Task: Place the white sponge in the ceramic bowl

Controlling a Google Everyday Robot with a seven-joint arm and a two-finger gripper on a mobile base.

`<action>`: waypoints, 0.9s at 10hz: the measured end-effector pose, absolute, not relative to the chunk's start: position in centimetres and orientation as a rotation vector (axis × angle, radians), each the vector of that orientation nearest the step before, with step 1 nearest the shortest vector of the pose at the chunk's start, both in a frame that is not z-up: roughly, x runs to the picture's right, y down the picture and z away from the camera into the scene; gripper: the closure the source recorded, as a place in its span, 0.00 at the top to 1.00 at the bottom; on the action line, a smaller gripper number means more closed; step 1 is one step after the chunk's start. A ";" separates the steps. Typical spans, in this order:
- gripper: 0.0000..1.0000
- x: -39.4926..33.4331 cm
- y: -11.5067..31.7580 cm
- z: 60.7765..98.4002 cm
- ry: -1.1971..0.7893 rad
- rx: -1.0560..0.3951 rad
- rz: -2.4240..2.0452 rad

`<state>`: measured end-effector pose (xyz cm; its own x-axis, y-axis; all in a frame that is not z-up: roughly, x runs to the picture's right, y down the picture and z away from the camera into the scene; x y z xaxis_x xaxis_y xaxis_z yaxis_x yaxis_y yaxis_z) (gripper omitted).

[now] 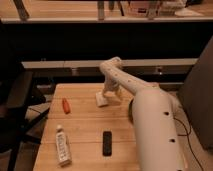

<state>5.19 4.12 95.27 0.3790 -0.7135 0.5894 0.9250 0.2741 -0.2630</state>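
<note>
Setting: a wooden table [85,125] stood under warm, dim light, with a dark shelf wall behind it and a black chair [17,107] at its left side.

Arm: the robot's thick white arm [150,125] rose from the lower right of the view and reached across the right half of the table toward its far edge.

Gripper: the gripper [108,95] hung low over the far middle of the table, pointing down — whether its jaws were apart or together could not be told.

White sponge: the white sponge [102,99] lay on the tabletop, directly at the tip of the gripper and slightly to the left of it; contact could not be told.

Sponge orientation: a small pale block, its long axis seeming to run roughly from the near side to the far side of the table.

Other things: an orange object [65,105] lay well to the left of the sponge; a white bottle [61,145] lay on its side near the front left corner; a black rectangular object [107,143] lay flat at the front centre.

In the way: the arm covered much of the table's right side.
</note>
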 end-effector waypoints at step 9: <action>0.80 2.4 4.9 94.7 -0.397 -0.485 -1.278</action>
<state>2.35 4.86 94.72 0.2462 -0.8070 0.5368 0.9691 0.2135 -0.1234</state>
